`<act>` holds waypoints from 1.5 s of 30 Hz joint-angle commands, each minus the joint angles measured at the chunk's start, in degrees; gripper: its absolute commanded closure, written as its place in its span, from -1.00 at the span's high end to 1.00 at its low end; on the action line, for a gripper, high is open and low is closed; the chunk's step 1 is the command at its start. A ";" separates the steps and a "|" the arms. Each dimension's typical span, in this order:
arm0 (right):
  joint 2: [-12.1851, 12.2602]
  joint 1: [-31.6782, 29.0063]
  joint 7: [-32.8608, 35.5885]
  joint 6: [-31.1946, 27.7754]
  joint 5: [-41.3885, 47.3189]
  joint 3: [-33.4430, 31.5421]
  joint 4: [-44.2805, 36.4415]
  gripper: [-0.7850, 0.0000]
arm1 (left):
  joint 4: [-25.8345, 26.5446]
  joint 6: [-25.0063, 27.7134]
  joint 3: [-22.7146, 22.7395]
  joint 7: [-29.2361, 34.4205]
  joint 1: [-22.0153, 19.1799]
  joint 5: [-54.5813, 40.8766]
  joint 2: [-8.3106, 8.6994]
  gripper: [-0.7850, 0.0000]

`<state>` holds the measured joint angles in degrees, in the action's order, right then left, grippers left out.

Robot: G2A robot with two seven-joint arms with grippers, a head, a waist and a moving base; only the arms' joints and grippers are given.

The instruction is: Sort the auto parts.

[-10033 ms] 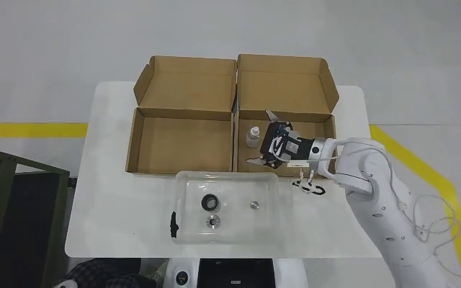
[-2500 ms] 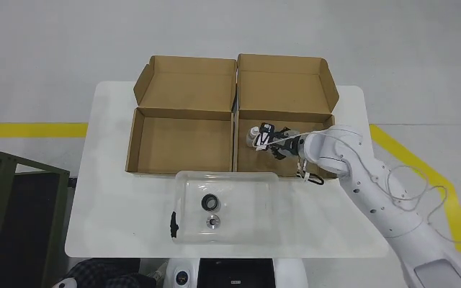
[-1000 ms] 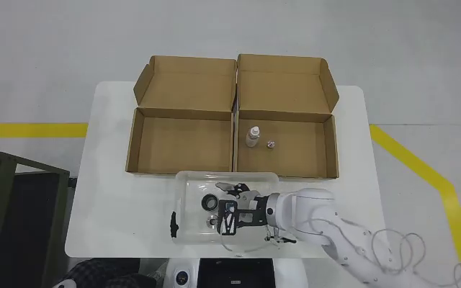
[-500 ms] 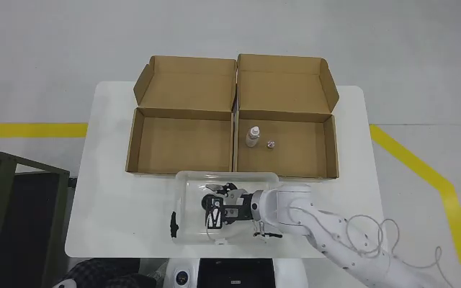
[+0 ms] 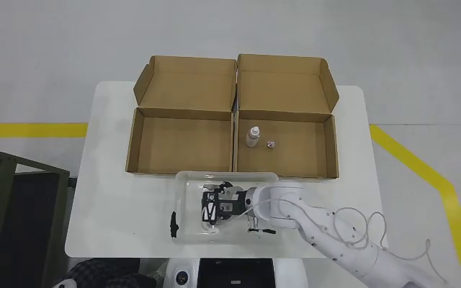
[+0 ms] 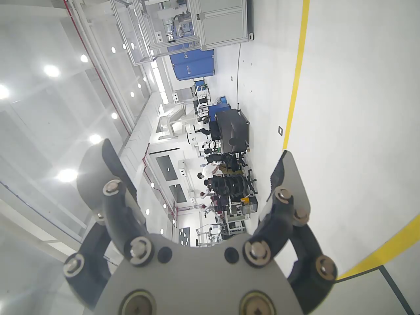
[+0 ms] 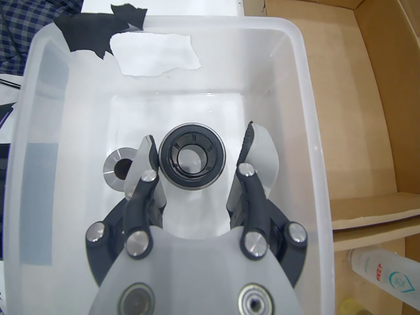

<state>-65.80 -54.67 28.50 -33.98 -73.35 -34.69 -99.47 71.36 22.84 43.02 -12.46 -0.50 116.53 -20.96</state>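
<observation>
- Bearing (image 7: pixel 192 160) lies flat on the floor of the clear bin (image 7: pixel 164 22), between the spread fingers of the right tool (image 7: pixel 199 134) — one finger just beside it, the other apart.
- Silver bushing (image 7: pixel 117 168) sits near it, outside the fingers.
- Bottle (image 5: pixel 251 135) and a small part (image 5: pixel 271 143) sit in the right box (image 5: pixel 302 153).
- Left tool (image 6: pixel 197 162) — spread, holding nothing.

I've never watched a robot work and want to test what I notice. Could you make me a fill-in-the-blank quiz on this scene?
The right gripper, inside the clear bin, has its fingers ____ on both sides of the black ring.
The smaller ring beside it is ____ in colour.
The white bottle sits in a box made of ____.
Missing words: open; silver; cardboard.
</observation>
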 commanded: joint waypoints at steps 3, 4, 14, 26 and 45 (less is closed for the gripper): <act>-0.53 0.28 -0.25 -0.02 -0.11 0.50 1.09 0.13 | 0.00 0.00 0.00 0.00 0.00 0.00 0.00 1.00; -0.65 0.31 -0.25 -0.04 -0.11 0.58 1.32 0.13 | 0.00 0.00 0.00 0.00 0.00 0.00 0.00 1.00; -1.68 0.54 -0.68 -0.46 -0.22 1.19 3.82 0.11 | 0.00 0.00 0.00 0.00 0.00 0.00 0.00 1.00; -2.63 0.47 -3.18 -1.66 2.16 0.63 5.80 -0.40 | 0.00 0.00 0.00 0.00 0.00 0.00 0.00 1.00; -1.93 -1.64 -7.51 -5.13 8.24 -6.12 2.39 -1.00 | 0.00 0.00 0.00 0.00 0.00 0.00 0.00 1.00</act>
<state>-67.95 -55.97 21.04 -38.86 -65.42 -39.94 -96.46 71.36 22.84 43.02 -12.46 -0.50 116.53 -20.96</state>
